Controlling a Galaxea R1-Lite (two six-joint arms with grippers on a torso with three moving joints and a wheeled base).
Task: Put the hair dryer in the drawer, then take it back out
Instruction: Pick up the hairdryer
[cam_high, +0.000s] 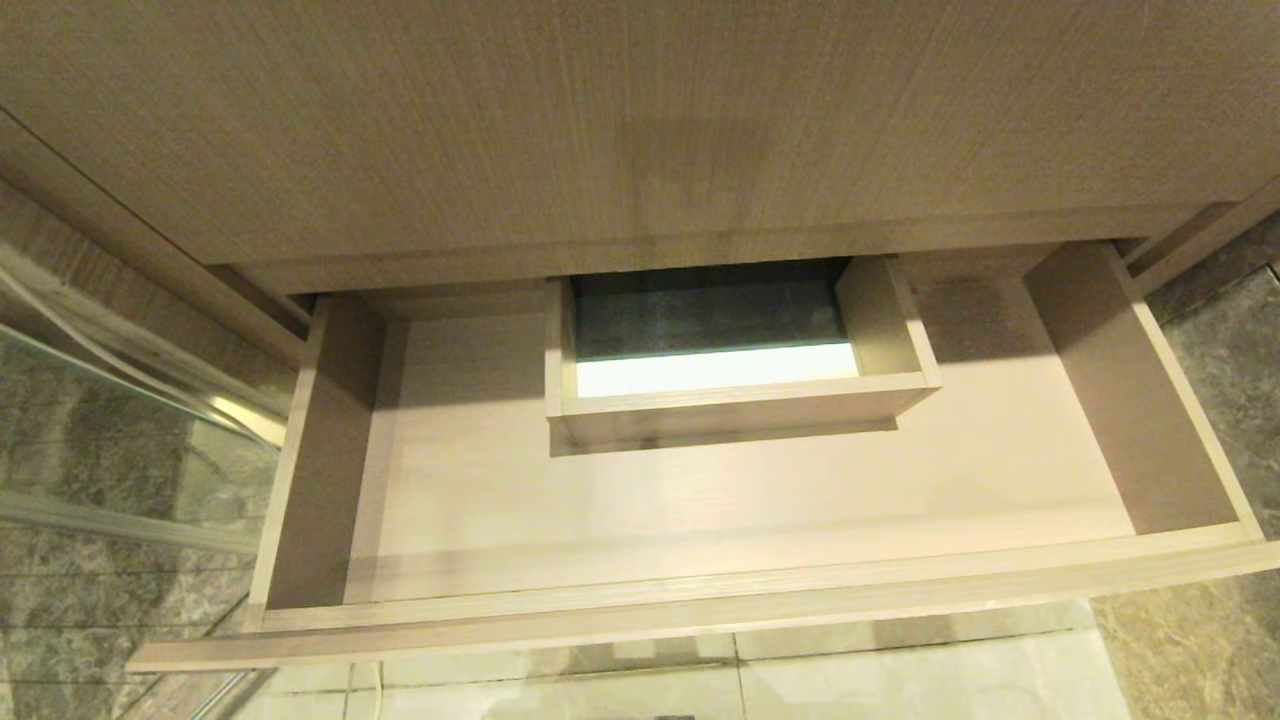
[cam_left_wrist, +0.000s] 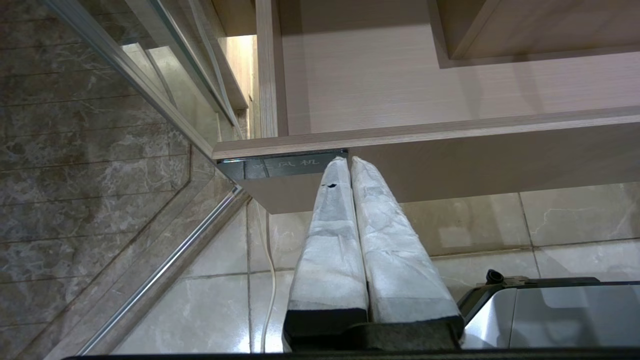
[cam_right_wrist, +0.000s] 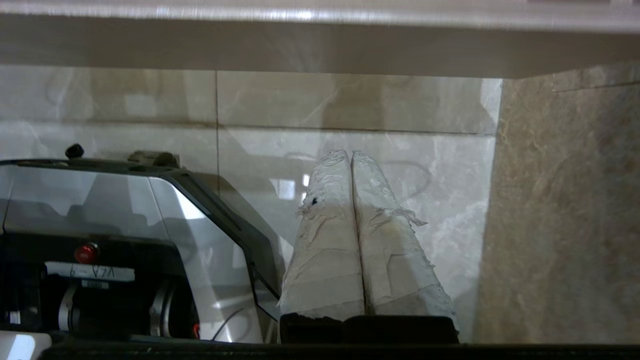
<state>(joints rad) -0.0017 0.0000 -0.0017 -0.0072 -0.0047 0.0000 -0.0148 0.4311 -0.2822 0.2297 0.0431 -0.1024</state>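
The light-wood drawer (cam_high: 700, 610) stands pulled out in the head view, with nothing on its floor and a boxed cutout (cam_high: 740, 400) at mid-back. The hair dryer is out of view. Neither gripper shows in the head view. My left gripper (cam_left_wrist: 348, 160) is shut and holds nothing, its white-wrapped fingertips just below the drawer's front (cam_left_wrist: 450, 170) beside a small dark label (cam_left_wrist: 280, 167). My right gripper (cam_right_wrist: 350, 154) is shut on nothing, low over the pale floor tiles beneath the drawer's front (cam_right_wrist: 320, 45).
A glass shower panel with a metal frame (cam_left_wrist: 150, 90) stands to the drawer's left. A white cord (cam_left_wrist: 270, 280) hangs to the floor. The robot's silver base (cam_right_wrist: 125, 225) sits below. A brown marble wall (cam_right_wrist: 565, 210) rises on the right.
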